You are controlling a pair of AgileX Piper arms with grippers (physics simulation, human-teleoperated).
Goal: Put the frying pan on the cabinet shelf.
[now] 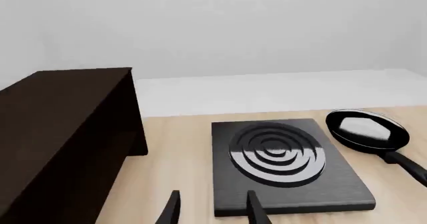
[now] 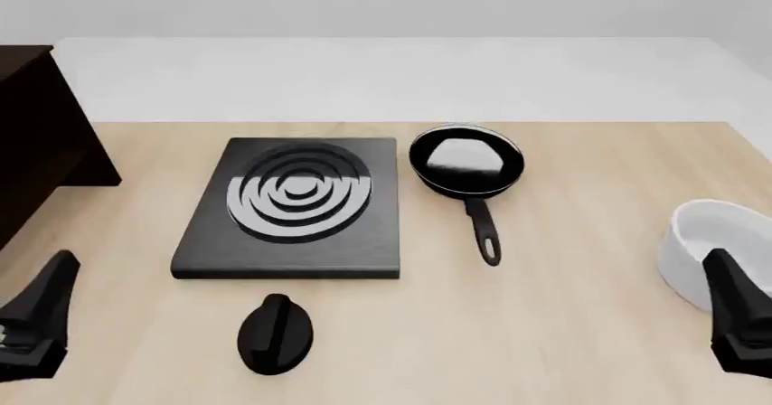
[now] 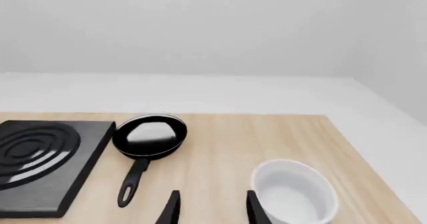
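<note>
Nothing is done yet: we see the frying pan [image 2: 466,162] on the tabletop [image 2: 567,324], far right of the cabinet shelf [image 1: 67,91]; both the left gripper [image 1: 212,209] and the right gripper [image 3: 212,209] are parted, empty.

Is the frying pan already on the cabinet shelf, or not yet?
Not yet. The frying pan sits upright on the table, right of the stove plate; the cabinet stands at far left.
</note>
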